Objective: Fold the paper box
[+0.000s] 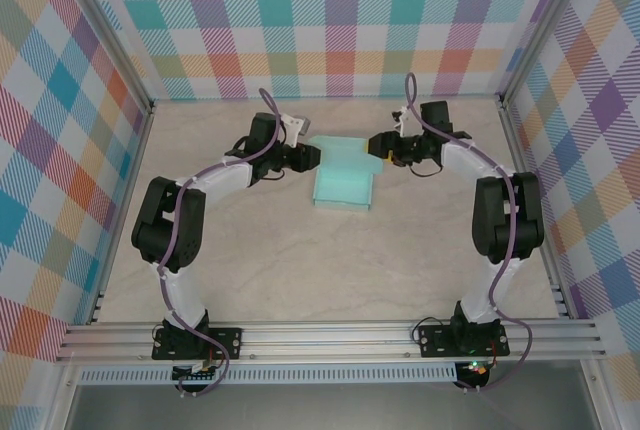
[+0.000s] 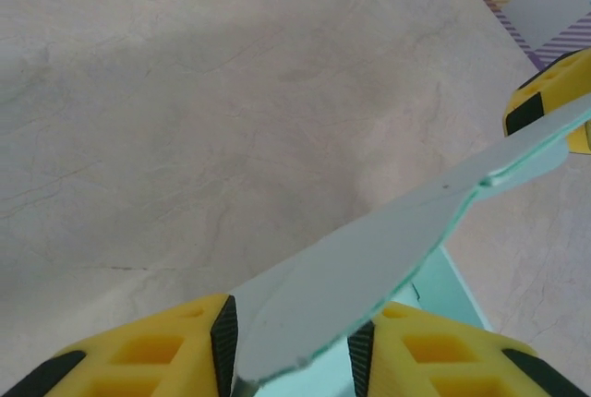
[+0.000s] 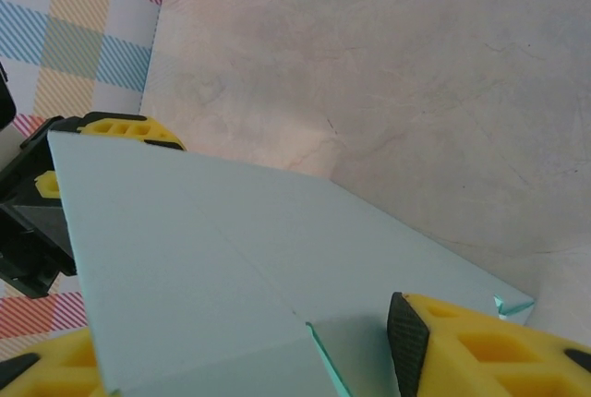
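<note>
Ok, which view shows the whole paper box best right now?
Top external. The paper box is in full there, between the left claw and right claw. Left wrist shows one flap nearly edge-on, close up; right wrist shows a broad panel with a crease, cropped.

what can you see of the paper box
The box is thin, pale aqua card, a partly folded tray and open lid panel with faint creases and a slit near one corner. It sits mid-table, its near part resting on the surface and its far part lifted. The left hand and right hand straddle its far side edges, with their fingers apart on either side of the card.
</note>
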### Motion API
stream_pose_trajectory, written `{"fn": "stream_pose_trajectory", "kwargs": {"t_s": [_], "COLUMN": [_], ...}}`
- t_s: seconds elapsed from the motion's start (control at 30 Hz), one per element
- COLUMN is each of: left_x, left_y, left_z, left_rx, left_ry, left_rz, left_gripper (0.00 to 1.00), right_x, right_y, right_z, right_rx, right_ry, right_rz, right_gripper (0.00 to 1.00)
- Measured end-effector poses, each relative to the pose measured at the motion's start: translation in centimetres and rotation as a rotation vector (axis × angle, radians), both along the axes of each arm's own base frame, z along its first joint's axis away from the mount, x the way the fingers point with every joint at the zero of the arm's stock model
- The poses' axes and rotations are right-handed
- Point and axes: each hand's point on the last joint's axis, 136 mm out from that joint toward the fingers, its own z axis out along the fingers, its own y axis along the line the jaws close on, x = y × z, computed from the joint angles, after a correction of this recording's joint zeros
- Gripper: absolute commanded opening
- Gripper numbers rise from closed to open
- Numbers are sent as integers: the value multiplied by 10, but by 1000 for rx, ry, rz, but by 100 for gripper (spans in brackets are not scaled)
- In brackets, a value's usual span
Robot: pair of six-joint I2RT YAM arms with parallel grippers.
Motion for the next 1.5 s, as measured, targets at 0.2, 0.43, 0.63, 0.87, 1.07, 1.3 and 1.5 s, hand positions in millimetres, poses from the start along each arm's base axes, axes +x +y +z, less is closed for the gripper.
{"fn": "stream_pose_trajectory", "kwargs": {"t_s": [0.2, 0.43, 0.63, 0.87, 1.07, 1.3, 1.5], "left_x": [-2, 0, 2, 1, 2, -1, -14], "left_y": [3, 6, 8, 11, 9, 12, 13], "left_z": [-9, -13, -15, -17, -17, -21, -27], "left_rx": [34, 67, 98, 115, 130, 177, 200], "left_ry": [31, 34, 17, 12, -2, -14, -32], "left_rz": [36, 70, 96, 111, 119, 166, 225], "left_gripper": [27, 19, 13, 12, 9, 9, 9], "right_x": [-7, -14, -25, -26, -26, -19, -20], "right_y": [-1, 3, 6, 2, 7, 15, 15], "right_z": [-8, -5, -3, -7, -10, -26, -34], "right_rx": [-27, -67, -113, -125, -136, -166, -195], "right_ry": [32, 15, -19, -25, -25, -5, -1], "right_rz": [-66, -156, -199, -222, -217, -215, -226], "right_gripper": [54, 49, 46, 36, 29, 24, 22]}}
